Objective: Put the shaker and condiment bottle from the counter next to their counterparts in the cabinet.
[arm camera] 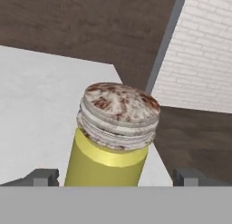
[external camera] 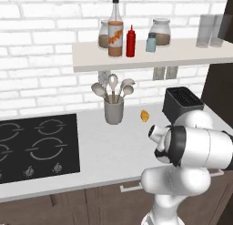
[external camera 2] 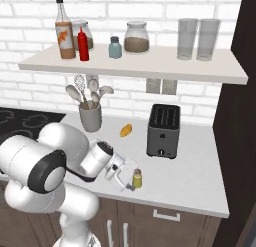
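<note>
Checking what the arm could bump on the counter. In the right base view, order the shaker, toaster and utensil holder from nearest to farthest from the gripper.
1. Shaker, right at the open gripper.
2. Toaster, behind, to the right.
3. Utensil holder, back left near the wall, slightly farther.

The shaker (external camera 2: 137,179) stands upright on the table (external camera 2: 195,176) between the end effector's (external camera 2: 131,182) spread fingertips (arm camera: 43,177), near the front edge. Beyond the end effector sits the toaster (external camera 2: 163,130); farther back and to its left, the utensil holder (external camera 2: 90,117). High above, on the cabinet (external camera 2: 150,65), the condiment bottle (external camera 2: 83,44) stands just beside the glass bottle (external camera 2: 64,33), with the second shaker (external camera 2: 115,47) to their right.
</note>
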Controlling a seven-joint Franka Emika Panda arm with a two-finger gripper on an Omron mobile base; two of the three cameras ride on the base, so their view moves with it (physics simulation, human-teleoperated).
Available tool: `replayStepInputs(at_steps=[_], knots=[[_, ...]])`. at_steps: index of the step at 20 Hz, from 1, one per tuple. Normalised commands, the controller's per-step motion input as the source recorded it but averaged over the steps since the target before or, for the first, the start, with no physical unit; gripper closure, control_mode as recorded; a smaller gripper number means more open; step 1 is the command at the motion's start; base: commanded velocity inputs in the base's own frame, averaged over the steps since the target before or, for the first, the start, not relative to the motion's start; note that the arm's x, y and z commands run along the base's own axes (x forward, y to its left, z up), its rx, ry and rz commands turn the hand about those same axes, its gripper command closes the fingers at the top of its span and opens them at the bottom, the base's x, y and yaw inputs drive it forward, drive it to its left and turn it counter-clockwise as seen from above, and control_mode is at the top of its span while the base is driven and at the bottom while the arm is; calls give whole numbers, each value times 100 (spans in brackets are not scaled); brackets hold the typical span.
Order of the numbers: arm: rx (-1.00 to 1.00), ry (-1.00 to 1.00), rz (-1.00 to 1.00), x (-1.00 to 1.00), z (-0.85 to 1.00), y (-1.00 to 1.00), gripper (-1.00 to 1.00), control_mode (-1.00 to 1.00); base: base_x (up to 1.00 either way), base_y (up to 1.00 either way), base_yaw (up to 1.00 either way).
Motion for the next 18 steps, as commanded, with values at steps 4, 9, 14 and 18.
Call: replayStepInputs(at_steps=[4, 9, 14, 18], knots=[[-1, -2, 0, 2, -28, 0, -100, -100, 0, 0, 0], [0, -2, 0, 0, -25, 0, -100, -100, 0, 0, 0], [-3, -1, 0, 0, -37, 2, -100, -100, 0, 0, 0], [-7, 0, 0, 9, -56, 30, 100, -100, 0, 0, 0]])
